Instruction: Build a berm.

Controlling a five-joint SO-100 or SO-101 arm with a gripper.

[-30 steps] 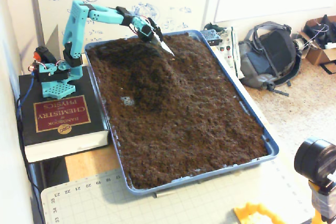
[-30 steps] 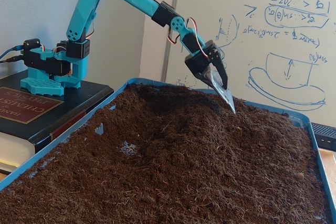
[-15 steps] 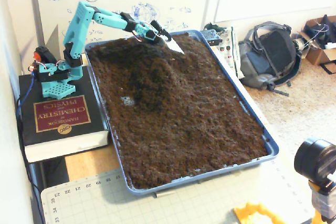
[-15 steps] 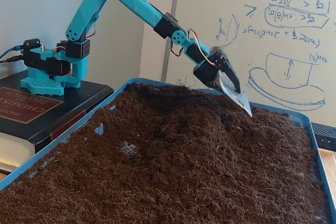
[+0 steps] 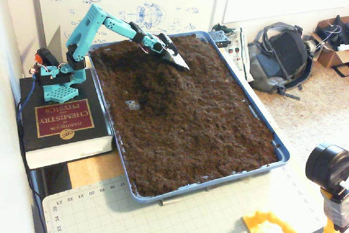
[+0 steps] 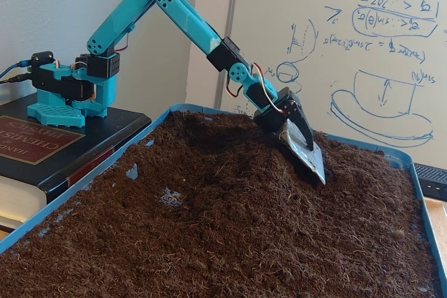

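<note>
Overall, inspection ran left to right across both fixed views. A dark book (image 5: 62,126) on the tabletop carried the base of the teal arm (image 6: 188,22). The arm reached right over the blue tray (image 5: 260,117) of loose brown soil (image 5: 191,118). The gripper (image 5: 180,61) (image 6: 307,155) bore a flat metal blade, its tip down against the soil at the far end of the tray. Whether the gripper fingers were parted could not be told. The berm (image 5: 155,77) (image 6: 237,165) stood as a darker raised mound just left of and below the blade, near the arm's end of the tray. A grey backpack (image 5: 281,55) lay on the floor at right.
</note>
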